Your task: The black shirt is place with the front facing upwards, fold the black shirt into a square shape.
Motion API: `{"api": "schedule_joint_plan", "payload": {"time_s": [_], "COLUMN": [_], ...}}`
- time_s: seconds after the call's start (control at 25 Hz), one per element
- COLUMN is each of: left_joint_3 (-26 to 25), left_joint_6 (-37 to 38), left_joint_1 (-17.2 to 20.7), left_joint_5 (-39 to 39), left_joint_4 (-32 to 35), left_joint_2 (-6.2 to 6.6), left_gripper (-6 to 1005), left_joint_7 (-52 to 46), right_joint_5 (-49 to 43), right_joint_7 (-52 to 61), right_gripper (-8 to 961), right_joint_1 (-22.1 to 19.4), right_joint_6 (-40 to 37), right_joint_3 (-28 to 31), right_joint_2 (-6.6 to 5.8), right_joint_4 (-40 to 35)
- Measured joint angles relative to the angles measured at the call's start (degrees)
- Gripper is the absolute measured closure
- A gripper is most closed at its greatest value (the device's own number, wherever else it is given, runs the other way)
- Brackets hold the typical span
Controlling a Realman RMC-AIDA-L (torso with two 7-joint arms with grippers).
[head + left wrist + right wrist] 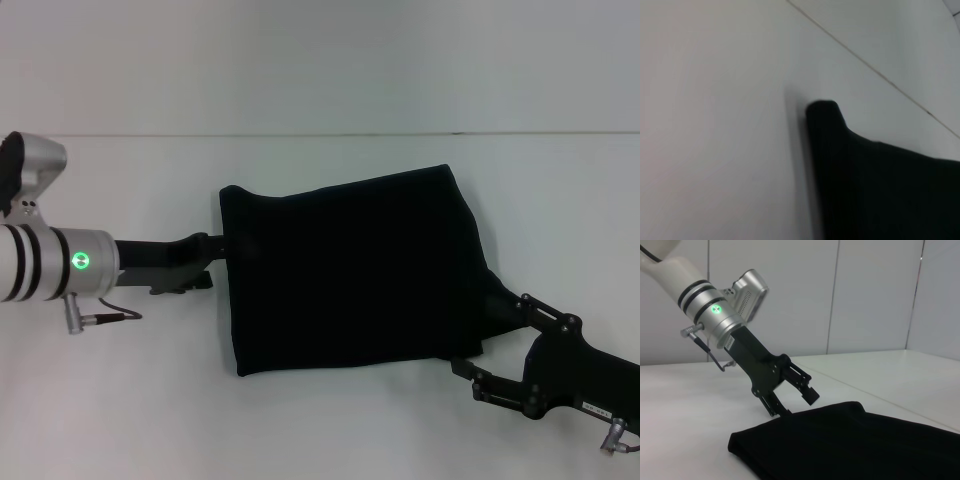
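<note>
The black shirt [350, 270] lies folded into a rough rectangle in the middle of the white table [130, 400]. Only plain black cloth shows; no lettering or label is visible. My left gripper [208, 262] is at the shirt's left edge. In the right wrist view it [795, 402] is open, with one finger raised above the cloth [840, 440] and the other down at the fold's edge. My right gripper [495, 335] is open at the shirt's near right corner, its fingers spread on either side of that corner. The left wrist view shows a shirt corner [880, 190] on the table.
The white table's far edge [320, 134] meets a pale wall behind. A thin cable [110, 316] hangs under the left wrist.
</note>
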Motion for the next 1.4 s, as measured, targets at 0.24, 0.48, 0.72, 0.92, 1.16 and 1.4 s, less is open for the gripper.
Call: {"api": "schedule_joint_plan", "payload": {"time_s": [0.24,0.48,0.72,0.92,1.16,1.4], "left_joint_3": [0.52,1.18,1.24,1.34,0.22,0.21], "left_joint_6": [-0.41,-1.72,-2.66,-2.53,-0.5,-0.06], "left_joint_1": [-1.4,-1.09,-0.92,-1.04,-0.94,-1.34], "left_joint_5": [0.12,0.05,0.15,0.24,-0.59,-0.88], "left_joint_4": [-1.05,-0.04,-0.28,-0.37,0.45,0.69], "left_joint_2": [-1.24,-2.4,-2.62,-2.57,-2.67,-2.4], "left_gripper": [63,77,126,322,648,819], "left_joint_7": [0.44,1.38,2.17,2.09,2.22,2.23], "right_joint_5": [0.0,0.08,0.14,0.18,0.23,0.33], "right_joint_7": [0.1,0.15,0.28,0.28,0.26,0.29], "right_gripper": [69,70,70,70,70,71], "right_joint_1": [0.04,-0.09,-0.12,0.05,0.28,0.56], "right_joint_6": [-0.17,-0.5,-0.63,-0.75,-0.4,-0.32], "right_joint_3": [0.01,0.25,0.3,0.28,0.3,0.31], "right_joint_2": [0.1,0.09,0.09,0.09,0.09,0.09], "right_joint_4": [0.6,0.72,0.71,0.7,0.7,0.7]}}
